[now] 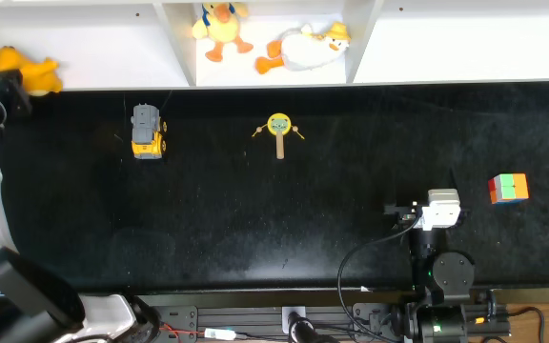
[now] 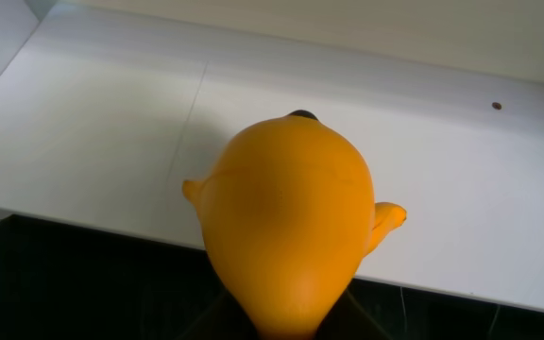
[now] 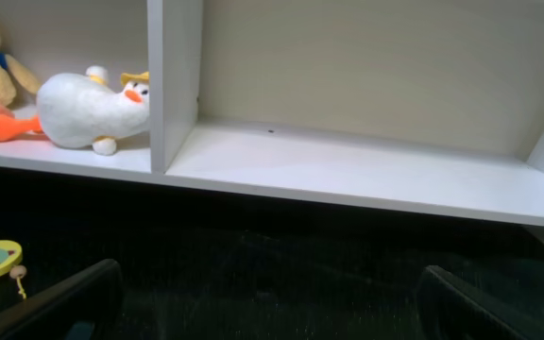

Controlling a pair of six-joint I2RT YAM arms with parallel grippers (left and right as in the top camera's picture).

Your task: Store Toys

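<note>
Left gripper: your left gripper [image 1: 13,88] is at the far-left bay of the shelf [image 1: 465,52], with its jaws apparently clamped on the orange duck [image 2: 286,236]; in the wrist view the toy's narrow end runs down between the fingers
Orange duck: it is over the white floor of that left bay, close to the front lip; you cannot tell whether it rests on the board or hangs just above it
Why held so: gripping the narrow end sends the bulky end into the bay first, so I judge you are at the placing step, with only the release left
Duck's make: smooth, glossy and egg-round, with two small stubs at its sides; it looks like rubber or soft plastic, so it may rock or roll once you let go
Right gripper: your right gripper [image 3: 270,307] is parked high over the black mat [image 1: 255,224], facing the right bay, with its jaws wide apart and holding nothing
Already stored: a yellow plush duck [image 1: 222,27] and a white plush goose [image 1: 303,50] share the middle bay; both are soft and fuzzy, and the goose lies on its side
Waiting on the mat: a blocky yellow-and-grey toy truck [image 1: 148,131], a rattle drum [image 1: 278,129] with a round face on a short stick, and a hard-edged colour cube [image 1: 508,188] near your right arm, well apart from the other two
Progress: by my reckoning about half the toys are shelved
</note>
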